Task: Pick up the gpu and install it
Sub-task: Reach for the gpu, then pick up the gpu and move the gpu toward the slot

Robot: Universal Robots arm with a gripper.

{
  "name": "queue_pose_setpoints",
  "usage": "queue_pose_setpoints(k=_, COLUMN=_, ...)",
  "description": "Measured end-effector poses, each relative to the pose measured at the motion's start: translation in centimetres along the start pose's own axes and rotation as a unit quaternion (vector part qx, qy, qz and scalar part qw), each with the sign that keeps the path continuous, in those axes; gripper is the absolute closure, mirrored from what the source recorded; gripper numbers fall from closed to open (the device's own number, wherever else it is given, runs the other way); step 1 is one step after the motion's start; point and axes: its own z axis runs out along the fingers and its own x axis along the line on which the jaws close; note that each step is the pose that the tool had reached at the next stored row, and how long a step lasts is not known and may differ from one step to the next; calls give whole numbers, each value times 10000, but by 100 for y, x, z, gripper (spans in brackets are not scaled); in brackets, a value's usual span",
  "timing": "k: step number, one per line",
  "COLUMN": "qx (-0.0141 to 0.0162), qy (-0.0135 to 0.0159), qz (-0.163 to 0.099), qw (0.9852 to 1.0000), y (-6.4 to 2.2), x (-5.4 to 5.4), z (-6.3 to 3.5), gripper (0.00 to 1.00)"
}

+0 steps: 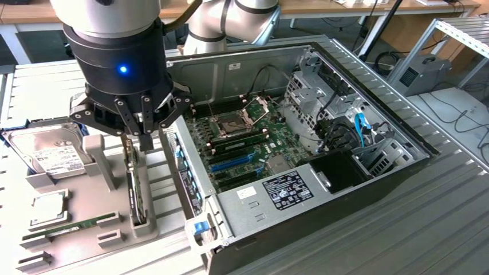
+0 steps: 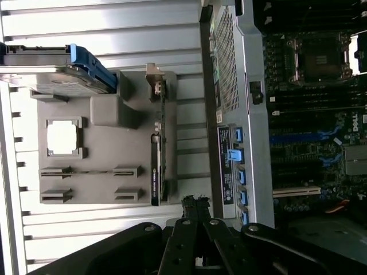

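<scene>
The gpu [image 1: 137,197] stands on its long edge in a slot of the grey holder [image 1: 84,240], at the exterior view's left of the open computer case [image 1: 252,217]. In the wrist view the gpu [image 2: 159,166] is a thin dark strip seen edge-on. My gripper [image 1: 144,140] hangs well above and to the case side of the card, its fingers pressed together with nothing between them. From the wrist camera, the gripper [image 2: 194,205] sits beside the card's line, a short way from it toward the case.
On the holder lie a silver hard drive [image 1: 50,153], a square processor [image 1: 47,207] and a green memory stick [image 1: 73,227]. The case wall [image 2: 229,86] rises close beside the holder. Inside, the motherboard has a blue card slot [image 1: 233,162] and an open processor socket [image 1: 229,125].
</scene>
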Motion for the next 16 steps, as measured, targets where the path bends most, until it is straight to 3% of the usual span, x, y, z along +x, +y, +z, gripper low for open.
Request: queue_pose_setpoints(k=16, qx=0, qy=0, qz=0, qw=10000, y=-28, x=11, z=-1, gripper=89)
